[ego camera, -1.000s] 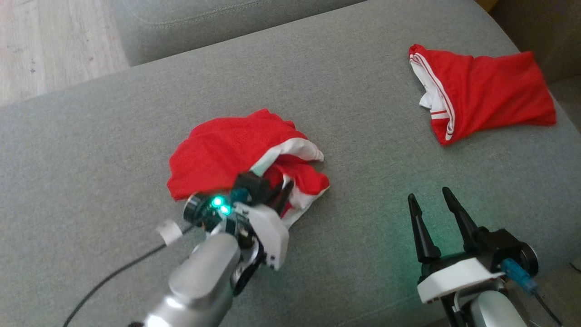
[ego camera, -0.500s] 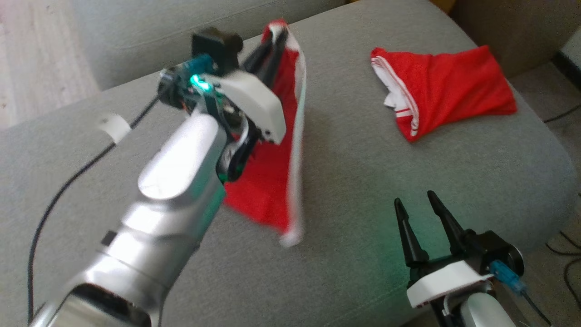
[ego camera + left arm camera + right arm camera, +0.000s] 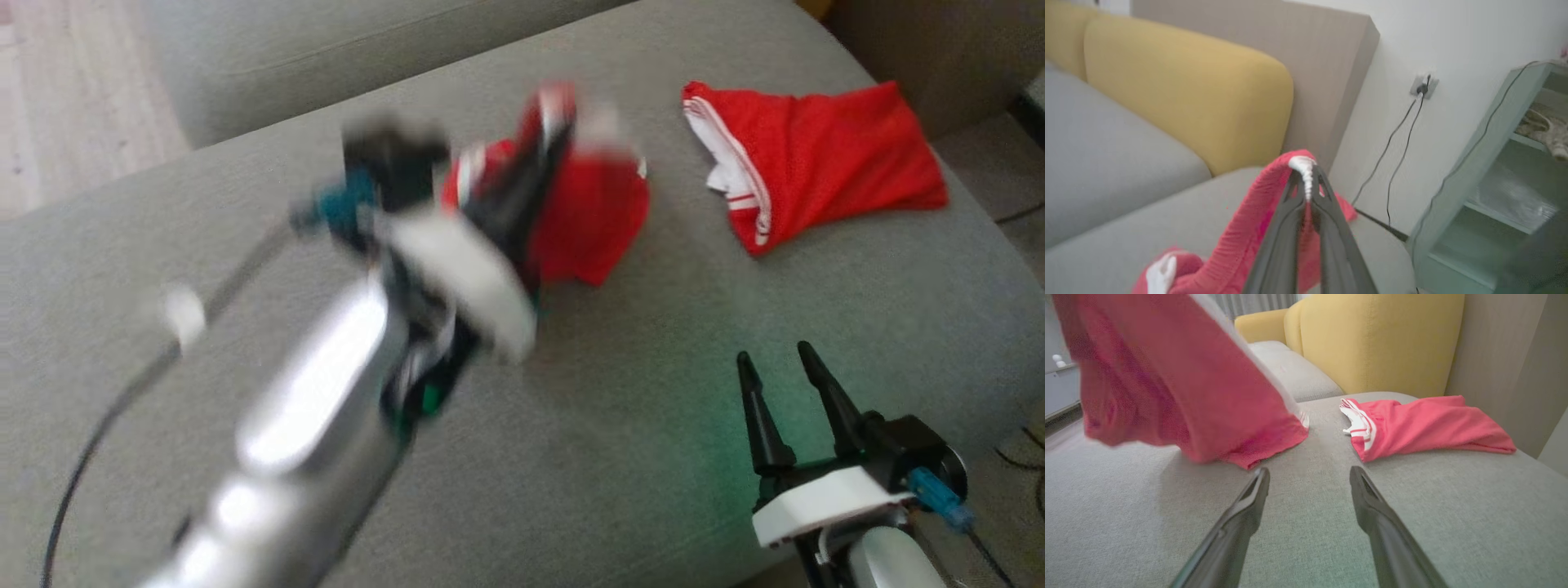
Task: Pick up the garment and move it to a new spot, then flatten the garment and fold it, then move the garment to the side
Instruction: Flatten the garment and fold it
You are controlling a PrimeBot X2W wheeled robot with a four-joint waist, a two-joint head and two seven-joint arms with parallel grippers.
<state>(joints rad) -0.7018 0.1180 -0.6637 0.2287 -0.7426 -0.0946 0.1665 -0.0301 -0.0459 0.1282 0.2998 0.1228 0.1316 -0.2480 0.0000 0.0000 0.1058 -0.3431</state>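
Note:
A red mesh garment (image 3: pixel 592 216) with white trim hangs from my left gripper (image 3: pixel 555 122), which is blurred with motion above the middle of the grey sofa seat. In the left wrist view the fingers (image 3: pixel 1290 212) are shut on a white-edged fold of the garment (image 3: pixel 1241 245). In the right wrist view the garment (image 3: pixel 1180 384) drapes down and its lower edge touches the cushion. My right gripper (image 3: pixel 773 355) rests low at the front right, open with nothing between its fingers (image 3: pixel 1249 506), short of the hanging cloth.
A second red garment (image 3: pixel 824 180) lies crumpled at the far right of the grey cushion (image 3: pixel 653 425). Yellow backrests (image 3: pixel 1380 343) stand behind. Wooden floor (image 3: pixel 73 82) lies off the left edge. A glass cabinet (image 3: pixel 1494 183) and wall cables (image 3: pixel 1400 143) sit past the sofa's end.
My left gripper has lifted the garment off the cushion, then swung it right toward the second garment. The head camera has shifted too. My right gripper stays open in place.

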